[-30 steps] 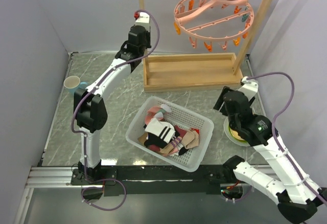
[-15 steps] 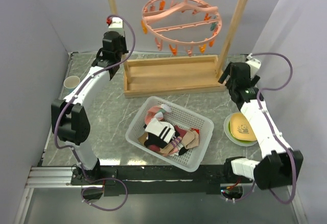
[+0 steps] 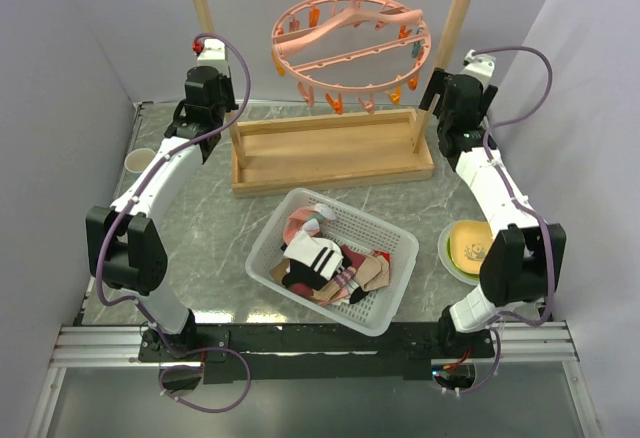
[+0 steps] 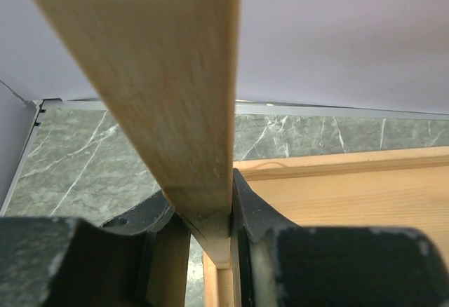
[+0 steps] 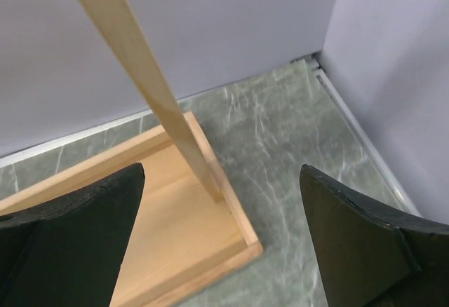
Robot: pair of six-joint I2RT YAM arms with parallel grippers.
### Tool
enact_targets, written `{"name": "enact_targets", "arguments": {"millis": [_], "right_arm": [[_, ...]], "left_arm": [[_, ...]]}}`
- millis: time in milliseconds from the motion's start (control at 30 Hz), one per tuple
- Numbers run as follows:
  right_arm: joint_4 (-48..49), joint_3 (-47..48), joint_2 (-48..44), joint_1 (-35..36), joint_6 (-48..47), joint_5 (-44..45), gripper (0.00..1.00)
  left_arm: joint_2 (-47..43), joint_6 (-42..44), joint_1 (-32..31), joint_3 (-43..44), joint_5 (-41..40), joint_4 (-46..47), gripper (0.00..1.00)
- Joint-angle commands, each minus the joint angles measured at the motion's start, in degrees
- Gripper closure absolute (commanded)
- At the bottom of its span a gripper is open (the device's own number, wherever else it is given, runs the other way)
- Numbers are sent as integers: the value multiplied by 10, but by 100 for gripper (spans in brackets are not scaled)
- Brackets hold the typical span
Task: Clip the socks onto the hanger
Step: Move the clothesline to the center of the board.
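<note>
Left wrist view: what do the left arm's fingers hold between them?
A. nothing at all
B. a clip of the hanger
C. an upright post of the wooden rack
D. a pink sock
C: the left fingers press on both sides of the rack's wooden post, well above its base.

Grey marbled table (image 3: 215, 220), wooden rack (image 3: 330, 153), white mesh basket (image 3: 397, 296), plate (image 3: 470, 248), cup (image 3: 138, 161)
</note>
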Motion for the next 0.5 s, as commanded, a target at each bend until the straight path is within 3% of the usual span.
{"name": "enact_targets", "arguments": {"millis": [0, 100, 200, 333, 467], "right_arm": [[77, 50, 31, -7, -54, -2, 2], [102, 64, 54, -14, -56, 5, 5], [130, 55, 66, -22, -46, -5, 16], [165, 41, 75, -22, -31, -30, 40], [222, -3, 57, -22, -30, -52, 56]], "left_arm": [[-31, 11, 6, 10, 19, -31, 81], [-34, 10, 6, 13, 23, -35, 81], [-34, 14, 6, 17, 25, -40, 81], [-34, 13, 6, 26, 29, -51, 81], [-37, 16, 6, 26, 34, -55, 81]]}}
